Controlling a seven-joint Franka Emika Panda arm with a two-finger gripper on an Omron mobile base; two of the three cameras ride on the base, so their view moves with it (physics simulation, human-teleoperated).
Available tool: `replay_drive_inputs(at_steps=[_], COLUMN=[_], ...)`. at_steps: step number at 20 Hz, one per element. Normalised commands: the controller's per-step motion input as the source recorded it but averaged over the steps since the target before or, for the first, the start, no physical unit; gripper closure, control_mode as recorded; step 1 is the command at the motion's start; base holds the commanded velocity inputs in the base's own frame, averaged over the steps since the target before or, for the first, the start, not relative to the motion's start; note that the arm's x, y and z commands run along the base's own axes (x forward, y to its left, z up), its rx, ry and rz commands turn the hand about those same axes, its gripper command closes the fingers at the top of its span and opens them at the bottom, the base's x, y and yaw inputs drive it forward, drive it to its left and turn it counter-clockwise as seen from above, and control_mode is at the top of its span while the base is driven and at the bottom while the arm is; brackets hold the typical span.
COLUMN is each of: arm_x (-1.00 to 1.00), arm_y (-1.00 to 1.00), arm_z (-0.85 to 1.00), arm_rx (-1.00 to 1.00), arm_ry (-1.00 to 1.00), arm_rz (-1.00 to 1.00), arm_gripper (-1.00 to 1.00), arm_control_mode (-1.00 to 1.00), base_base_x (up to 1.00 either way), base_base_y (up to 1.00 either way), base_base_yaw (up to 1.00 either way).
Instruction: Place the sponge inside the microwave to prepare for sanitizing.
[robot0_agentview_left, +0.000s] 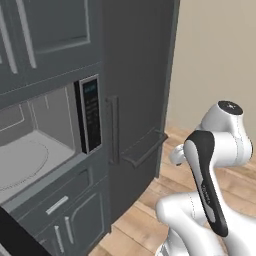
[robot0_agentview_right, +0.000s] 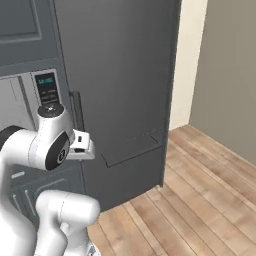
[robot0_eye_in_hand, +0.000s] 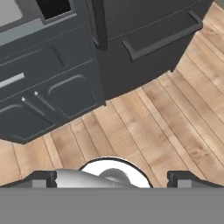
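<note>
Microwave (robot0_agentview_left: 40, 145) stands open in the grey cabinet wall at the left of the left base view, its light interior and round turntable (robot0_agentview_left: 20, 162) bare, keypad panel (robot0_agentview_left: 91, 112) beside it. The gripper (robot0_eye_in_hand: 112, 178) has its fingers (robot0_eye_in_hand: 41, 178) spread wide, empty, pointing down at the wooden floor (robot0_eye_in_hand: 144, 131) before the lower cabinet doors (robot0_eye_in_hand: 48, 103). I cannot see the sponge.

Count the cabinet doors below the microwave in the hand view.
2: both sit side by side under the drawer below the microwave, a left door and a right door. More may lie beyond the frame's edge.
</note>
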Motion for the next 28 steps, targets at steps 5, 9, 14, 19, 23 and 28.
replay_drive_inputs(at_steps=[5, 9, 14, 19, 23, 28], arm_x=[0.0, 0.0, 0.0, 0.0, 0.0, 0.0], arm_y=[0.0, 0.0, 0.0, 0.0, 0.0, 0.0], arm_z=[0.0, 0.0, 0.0, 0.0, 0.0, 0.0], arm_rx=[0.0, 0.0, 0.0, 0.0, 0.0, 0.0], arm_ry=[0.0, 0.0, 0.0, 0.0, 0.0, 0.0], arm_rz=[0.0, 0.0, 0.0, 0.0, 0.0, 0.0], arm_gripper=[-1.0, -1.0, -1.0, -1.0, -1.0, -1.0], arm_control_mode=[1.0, 1.0, 1.0, 1.0, 1.0, 1.0], base_base_x=[-0.42, -0.6, -0.64, -0.76, -0.89, -0.92], base_base_y=[0.29, 0.29, 0.29, 0.31, 0.29, 0.25], base_base_yaw=[-0.55, -0.5, -0.5, -0.45, -0.35, -0.31])
